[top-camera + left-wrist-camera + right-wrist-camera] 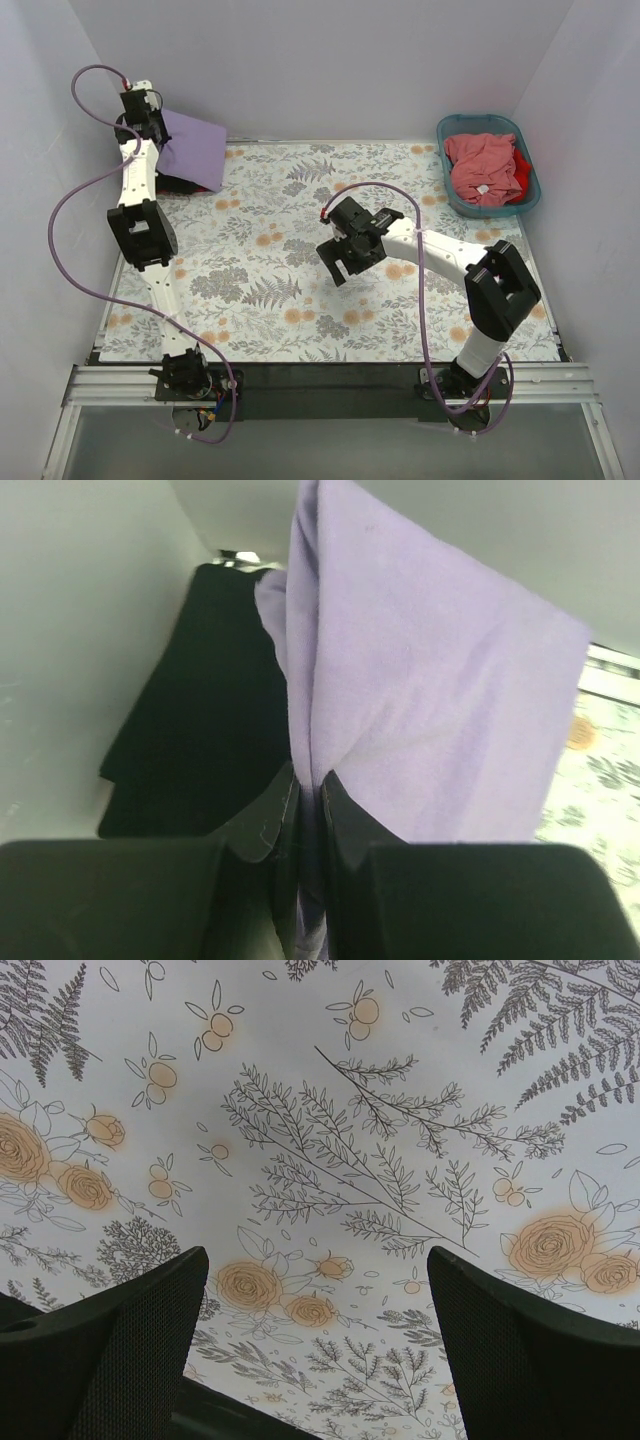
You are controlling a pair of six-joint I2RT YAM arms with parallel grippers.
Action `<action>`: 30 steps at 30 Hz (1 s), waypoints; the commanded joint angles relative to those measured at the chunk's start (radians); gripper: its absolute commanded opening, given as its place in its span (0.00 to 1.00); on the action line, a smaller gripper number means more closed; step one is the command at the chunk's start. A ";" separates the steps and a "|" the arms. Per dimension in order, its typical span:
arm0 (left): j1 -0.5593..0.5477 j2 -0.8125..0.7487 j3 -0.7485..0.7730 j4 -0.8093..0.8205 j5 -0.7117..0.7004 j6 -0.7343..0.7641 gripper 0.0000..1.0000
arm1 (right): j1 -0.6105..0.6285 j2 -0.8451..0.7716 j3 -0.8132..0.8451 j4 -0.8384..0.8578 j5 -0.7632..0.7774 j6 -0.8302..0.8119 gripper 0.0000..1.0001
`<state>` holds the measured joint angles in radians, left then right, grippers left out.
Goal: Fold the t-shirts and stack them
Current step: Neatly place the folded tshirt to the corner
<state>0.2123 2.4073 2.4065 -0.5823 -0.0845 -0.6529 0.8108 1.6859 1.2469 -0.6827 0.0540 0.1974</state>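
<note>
My left gripper (148, 128) is at the table's far left corner, shut on the folded lavender-purple t-shirt (195, 148). In the left wrist view the shirt (430, 700) hangs from between my fingertips (310, 785) above the black t-shirt (200, 730). The black shirt (185, 185) lies on the table under the purple one, mostly hidden in the top view. My right gripper (345, 258) is open and empty above the middle of the table. In the right wrist view my right gripper (318, 1290) has only the floral cloth (330, 1140) beneath it. The salmon-pink t-shirt (483, 167) and the red one (520, 170) lie in the basket.
The teal plastic basket (530, 195) stands at the far right corner. A floral tablecloth (260, 260) covers the table. White walls close in on the left, back and right. Purple cables loop from both arms.
</note>
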 commanded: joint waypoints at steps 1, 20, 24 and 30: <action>0.042 0.010 0.049 0.052 -0.007 0.019 0.00 | -0.005 0.029 0.065 -0.034 -0.023 -0.001 0.96; 0.048 0.134 0.025 0.294 -0.281 0.260 0.00 | -0.005 0.100 0.115 -0.077 -0.042 -0.007 0.98; 0.048 0.148 0.020 0.320 -0.304 0.286 0.00 | -0.005 0.109 0.126 -0.083 -0.043 -0.010 0.98; 0.050 0.153 -0.007 0.343 -0.345 0.306 0.00 | -0.005 0.121 0.131 -0.090 -0.043 -0.015 0.98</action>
<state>0.2493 2.5755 2.4107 -0.3103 -0.3492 -0.3912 0.8108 1.7916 1.3354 -0.7567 0.0193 0.1917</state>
